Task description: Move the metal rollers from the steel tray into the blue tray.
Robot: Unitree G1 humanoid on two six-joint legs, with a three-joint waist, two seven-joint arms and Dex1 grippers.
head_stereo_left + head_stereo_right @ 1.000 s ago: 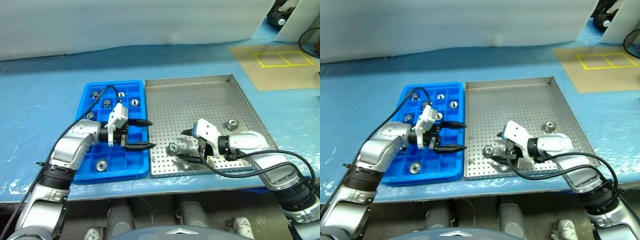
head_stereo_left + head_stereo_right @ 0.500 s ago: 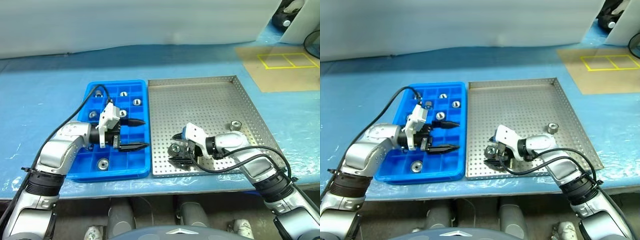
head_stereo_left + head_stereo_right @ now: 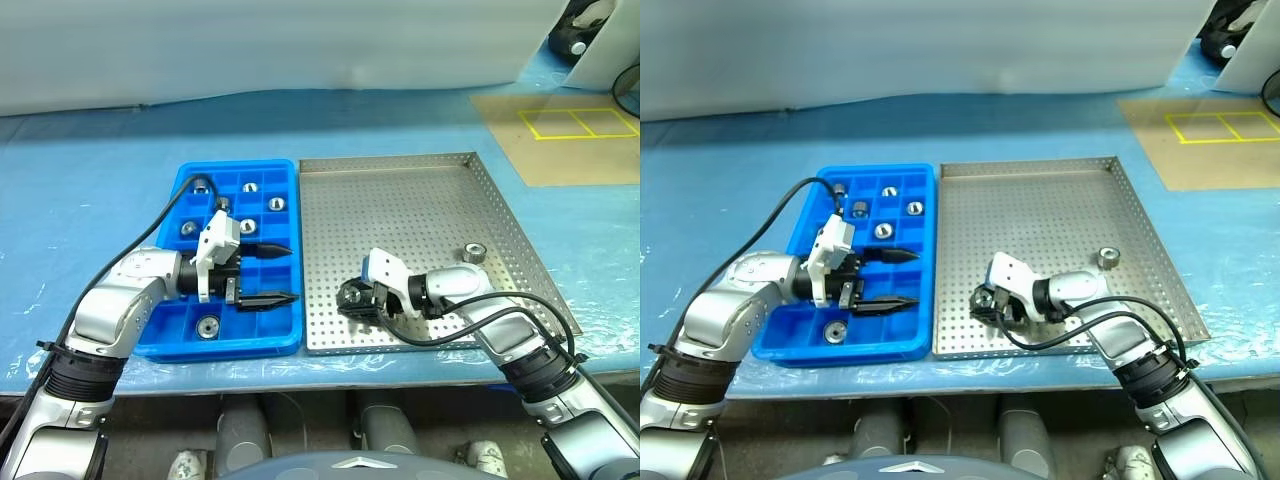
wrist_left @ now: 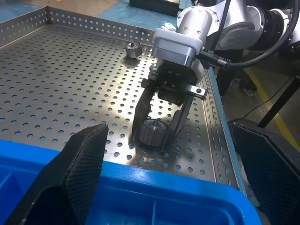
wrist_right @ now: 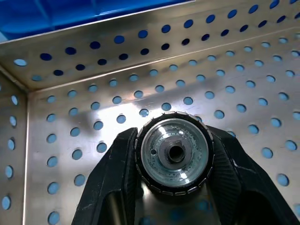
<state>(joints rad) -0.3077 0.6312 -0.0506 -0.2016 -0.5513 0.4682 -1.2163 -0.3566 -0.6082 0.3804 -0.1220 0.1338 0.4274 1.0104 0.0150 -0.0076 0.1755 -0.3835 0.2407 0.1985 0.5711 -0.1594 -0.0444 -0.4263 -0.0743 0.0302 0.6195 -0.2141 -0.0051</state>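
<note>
The left gripper (image 3: 267, 274) points toward 3 o'clock, its two black fingers spread wide with nothing between them. The right arm reaches in from 4 o'clock; the right gripper (image 3: 350, 297) points toward 9 o'clock, fingers (image 5: 117, 173) clamped against a roller (image 5: 174, 152).

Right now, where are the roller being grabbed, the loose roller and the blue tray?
Gripped roller (image 5: 174, 153), right wrist view: its face beside the hole.
Loose roller (image 3: 474, 253), left eye view: its top.
Blue tray (image 3: 262, 343), left eye view: its near rim.
</note>
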